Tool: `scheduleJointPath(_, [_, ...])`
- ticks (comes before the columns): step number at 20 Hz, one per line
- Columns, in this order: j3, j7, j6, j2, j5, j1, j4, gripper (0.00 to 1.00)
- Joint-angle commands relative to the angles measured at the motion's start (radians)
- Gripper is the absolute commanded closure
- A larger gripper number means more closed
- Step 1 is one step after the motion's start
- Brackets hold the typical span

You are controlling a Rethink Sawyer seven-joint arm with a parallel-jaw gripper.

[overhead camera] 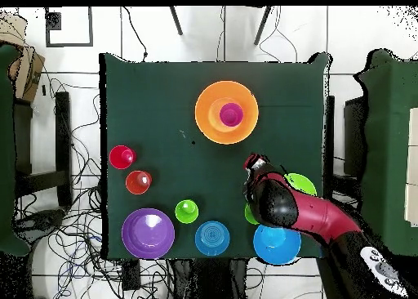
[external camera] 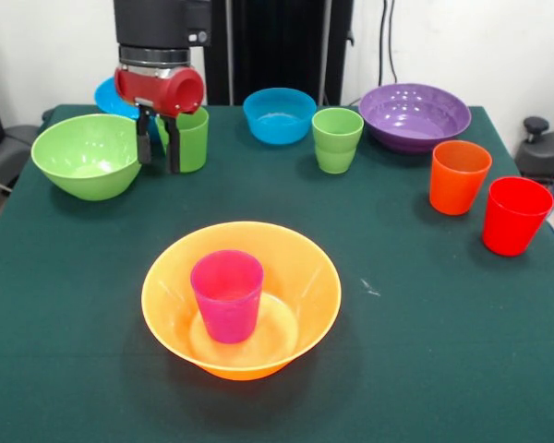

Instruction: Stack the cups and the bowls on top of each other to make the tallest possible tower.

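Presently: pink cup (external camera: 227, 295) upright inside orange bowl (external camera: 241, 297) as tower base at tabletop (external camera: 425, 323) centre; gripper (external camera: 159, 148) low between green bowl (external camera: 86, 155) and green cup (external camera: 190, 138), jaws parted and empty, seemingly lining up on the bowl for the next tier.

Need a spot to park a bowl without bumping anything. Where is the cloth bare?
Bare cloth lies beside the orange bowl holding the pink cup, toward the red cup, and along the table's front edge. The far row is crowded, especially around the gripper, green bowl and green cup.
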Motion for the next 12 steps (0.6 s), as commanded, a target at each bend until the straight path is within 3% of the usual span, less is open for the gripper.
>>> scheduleJointPath(1, [0.064, -0.045, 0.083, 0.025, -0.080, 0.013, -0.032, 0.00])
scheduleJointPath(6, [0.073, -0.071, 0.138, -0.020, -0.078, -0.009, -0.032, 0.00])
scheduleJointPath(12, [0.133, -0.090, 0.174, -0.122, -0.075, -0.092, 0.074, 0.00])
